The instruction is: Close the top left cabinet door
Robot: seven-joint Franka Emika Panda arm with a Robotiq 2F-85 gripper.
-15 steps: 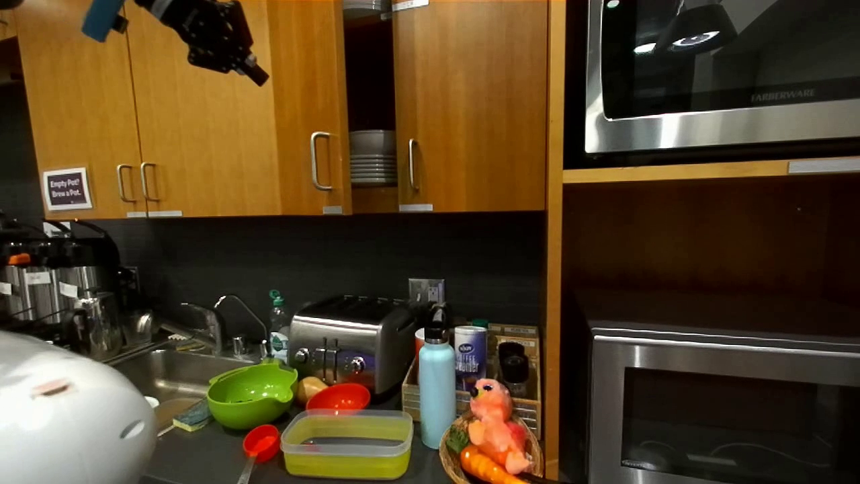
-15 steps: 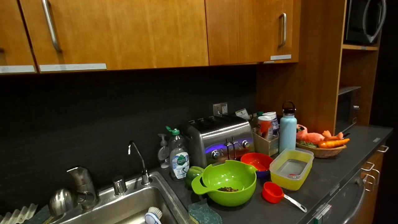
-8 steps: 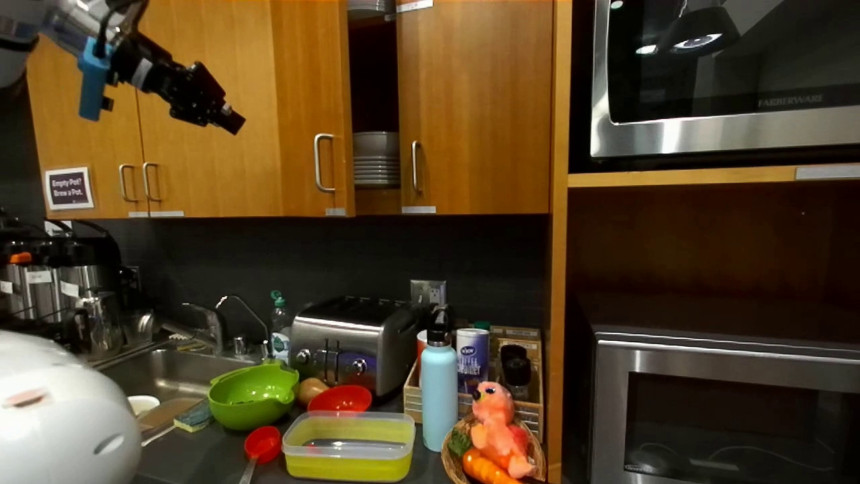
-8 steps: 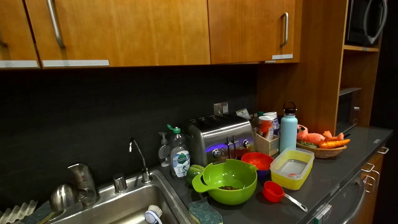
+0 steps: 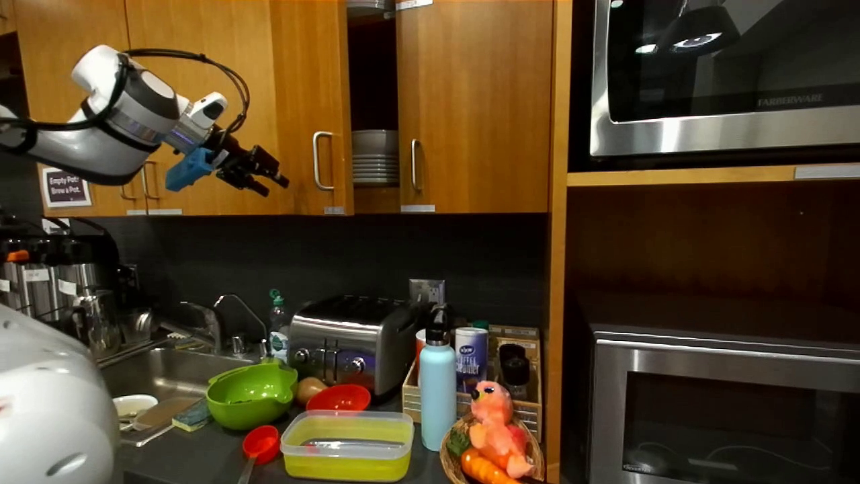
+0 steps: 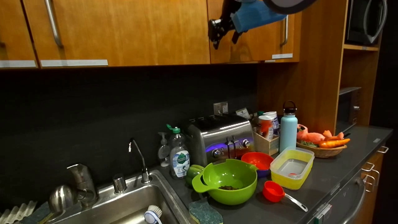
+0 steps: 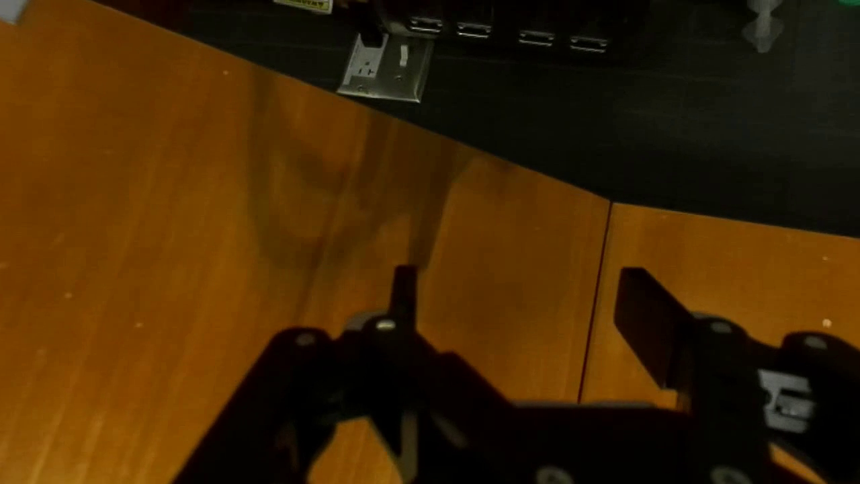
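The top left cabinet door [image 5: 306,81], a honey-brown panel with a silver bar handle [image 5: 322,161] near its right edge, stands ajar; a dark gap with stacked dishes shows beside it. In an exterior view the door [image 6: 255,51] is partly covered by the arm. My gripper [image 5: 275,187] is in front of the door's lower part, close to the hinge side and left of the handle. In the wrist view its gripper [image 7: 517,275] has widely spread fingers, nothing between them, and a shadow falls on the door [image 7: 168,235]. Whether the fingertips touch the wood I cannot tell.
The matching door [image 5: 477,107] has its handle near its left edge. Stacked grey dishes [image 5: 374,158] sit inside the cabinet. Below on the counter are a toaster [image 5: 349,336], a green bowl [image 5: 252,396], a blue bottle [image 5: 438,396] and a yellow container [image 5: 346,454].
My gripper has come down to handle height, and its fingers have spread from together to apart. The arm has entered the exterior view where it was out of sight. The door has not visibly moved.
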